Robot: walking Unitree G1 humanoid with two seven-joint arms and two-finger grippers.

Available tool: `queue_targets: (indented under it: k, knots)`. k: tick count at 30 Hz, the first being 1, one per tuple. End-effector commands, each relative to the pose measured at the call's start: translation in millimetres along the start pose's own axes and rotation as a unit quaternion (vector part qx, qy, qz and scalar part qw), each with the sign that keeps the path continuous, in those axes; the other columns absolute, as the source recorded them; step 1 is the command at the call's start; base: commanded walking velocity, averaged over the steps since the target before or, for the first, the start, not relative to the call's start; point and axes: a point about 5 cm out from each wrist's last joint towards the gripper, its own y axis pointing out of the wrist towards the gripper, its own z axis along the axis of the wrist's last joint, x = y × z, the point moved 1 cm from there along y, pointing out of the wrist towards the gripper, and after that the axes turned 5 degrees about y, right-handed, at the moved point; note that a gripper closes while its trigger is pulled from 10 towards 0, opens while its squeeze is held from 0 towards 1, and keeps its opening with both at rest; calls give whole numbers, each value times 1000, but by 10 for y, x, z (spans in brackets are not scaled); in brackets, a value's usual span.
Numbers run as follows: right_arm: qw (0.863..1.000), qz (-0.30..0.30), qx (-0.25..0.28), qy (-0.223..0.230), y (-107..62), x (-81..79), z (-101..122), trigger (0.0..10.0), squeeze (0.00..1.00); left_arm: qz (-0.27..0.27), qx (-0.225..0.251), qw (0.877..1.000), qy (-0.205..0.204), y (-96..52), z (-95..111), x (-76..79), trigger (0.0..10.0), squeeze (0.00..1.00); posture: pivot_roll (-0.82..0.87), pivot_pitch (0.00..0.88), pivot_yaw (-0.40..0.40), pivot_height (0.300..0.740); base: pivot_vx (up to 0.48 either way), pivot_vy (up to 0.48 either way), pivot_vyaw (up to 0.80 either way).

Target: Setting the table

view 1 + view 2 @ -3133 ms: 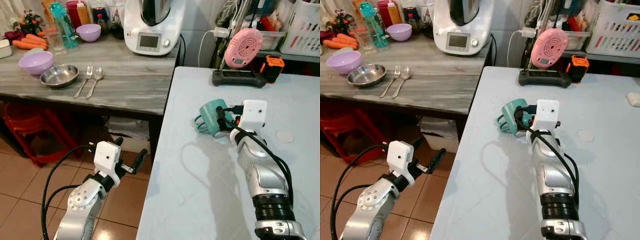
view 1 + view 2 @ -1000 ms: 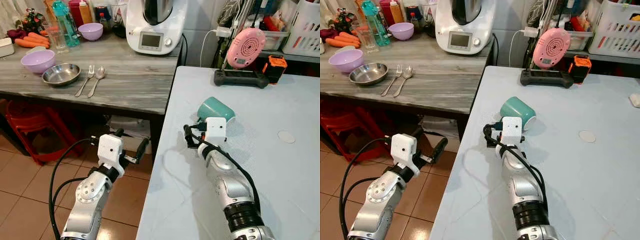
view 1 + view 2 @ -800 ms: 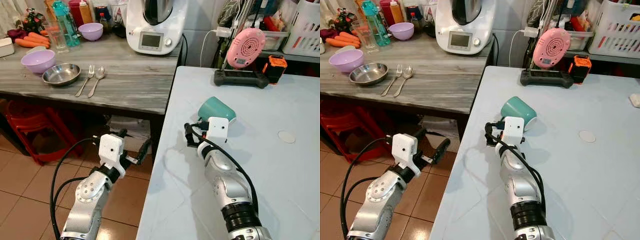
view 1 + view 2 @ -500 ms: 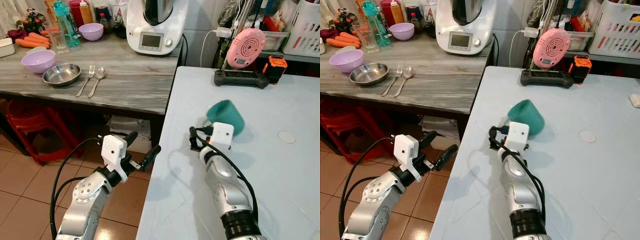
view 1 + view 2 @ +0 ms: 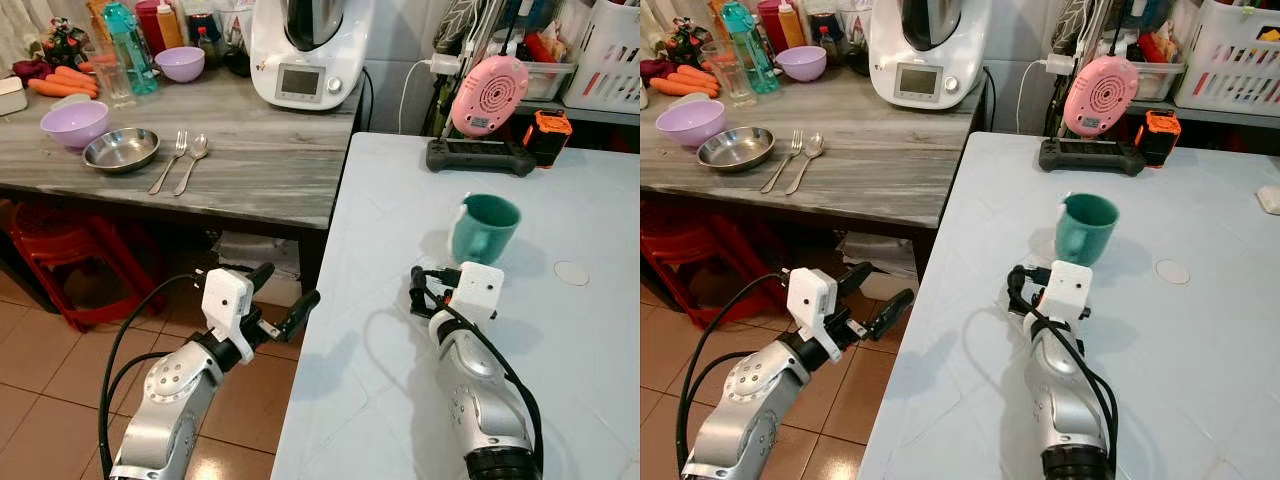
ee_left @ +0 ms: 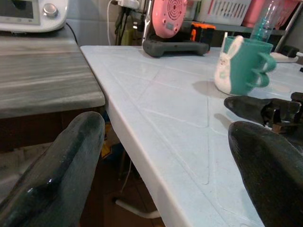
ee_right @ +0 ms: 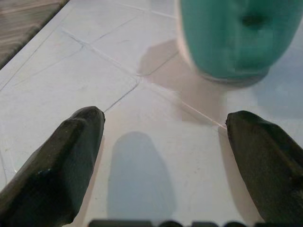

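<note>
Teal mug [image 5: 482, 227] stands upright on your pale blue tabletop [image 5: 400, 400], mouth up, with a white rabbit figure on its side that you can see in the left wrist view. Its handle points toward you. Your right hand [image 7: 163, 177] sits low over the tabletop just short of the mug, fingers [image 7: 61, 156] spread wide with nothing between them; the mug's base is just beyond the fingertips and apart from them. In the head views the right wrist's white housing lies directly in front of the mug, nearer to you.

Your left hand [image 5: 282, 300] hangs off the tabletop's left edge, above the tiled floor [image 5: 40, 370], fingers parted and holding nothing. From its wrist camera you look across the tabletop toward the mug, with one finger of the right hand showing below it.

On the grey wooden counter [image 5: 250, 160] to your left you have a steel dish [image 5: 120, 150], a fork [image 5: 168, 160] and a spoon [image 5: 190, 160] lying side by side, and a purple bowl [image 5: 73, 123] just beside the dish. Further back there is a second purple bowl [image 5: 178, 63], carrots [image 5: 60, 82], bottles and a white kitchen machine [image 5: 305, 50]. At the far end of the pale tabletop stand a pink round device [image 5: 489, 95] on a black base and an orange and black object [image 5: 543, 135].
</note>
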Motion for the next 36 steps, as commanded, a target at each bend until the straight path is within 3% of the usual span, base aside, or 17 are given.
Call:
queue_targets:
  k: [1, 8, 13, 16, 26, 36]
  knots:
    - [1000, 3, -1, 1, -21, -46, 10, 10000, 0, 3, -2, 1000, 9, 6, 2, -20, 10000, 0, -74, 33, 28, 740, 0, 0, 0]
    - [1000, 14, 3, -19, 0, -81, 35, 10000, 0, 9, -1, 1000, 13, 20, 8, -42, 10000, 0, -72, 23, 28, 740, 0, 0, 0]
    - [993, 29, 35, -107, -27, -117, 91, 10000, 0, -34, 27, 998, -39, 46, 114, 81, 10000, 0, -71, 20, 22, 740, 0, 0, 0]
    - [991, 27, 45, -122, -38, -118, 117, 10000, 0, -42, 30, 998, -30, 44, 130, 94, 10000, 0, -71, 20, 22, 740, 0, 0, 0]
    - [985, 23, 96, -143, -175, -35, 290, 10000, 0, -48, 10, 998, -28, -18, 42, 86, 10000, 0, -79, 22, 20, 740, 0, 0, 0]
    - [977, 72, 127, -155, -339, -90, 386, 10000, 0, -40, 2, 999, -21, 5, -3, 79, 10000, 0, -99, 14, 23, 740, 0, 0, 0]
